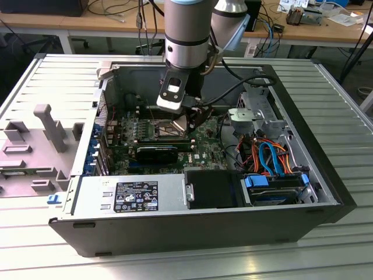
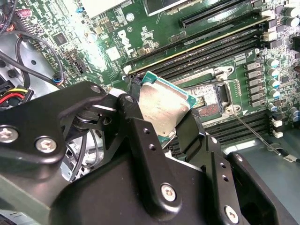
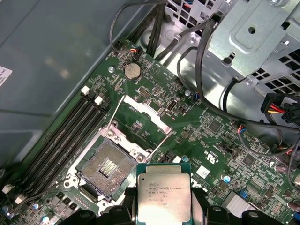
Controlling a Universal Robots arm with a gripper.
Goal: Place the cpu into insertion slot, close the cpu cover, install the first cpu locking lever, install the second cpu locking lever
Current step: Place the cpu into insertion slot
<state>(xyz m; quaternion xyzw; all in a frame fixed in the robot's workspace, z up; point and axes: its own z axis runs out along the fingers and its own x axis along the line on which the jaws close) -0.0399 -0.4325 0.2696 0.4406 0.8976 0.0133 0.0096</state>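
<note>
Fingers (image 2: 136,126) are clamped on two opposite edges of the chip (image 2: 164,105), its dull silver top bare between them. In the first wrist view the chip (image 3: 164,192) hangs clear of the green board (image 3: 197,140), near one corner of the socket (image 3: 108,165) but apart from it. The socket sits by the long memory slots (image 3: 65,140) toward the board's edge.

The socket is bare, its dark contact field showing. The cover (image 3: 150,116) is swung up and away from the socket, so the opening is free. A thin lever (image 2: 255,131) also stands loose beside the socket. In the exterior view the arm (image 1: 186,35) reaches down into the open computer case (image 1: 192,233), which lies on the slatted counter (image 1: 326,256), and holds the chip (image 1: 182,123) over the board's middle.

So the first step is in hand: the chip is carried but not seated. The cover is already open and the lever released.

As I judge it, seating calls for bringing the chip squarely over the socket, level, with edges and corner mark matched. It then needs a gentle straight descent, since the contacts look fine and a tilted or offset drop could harm them.
</note>
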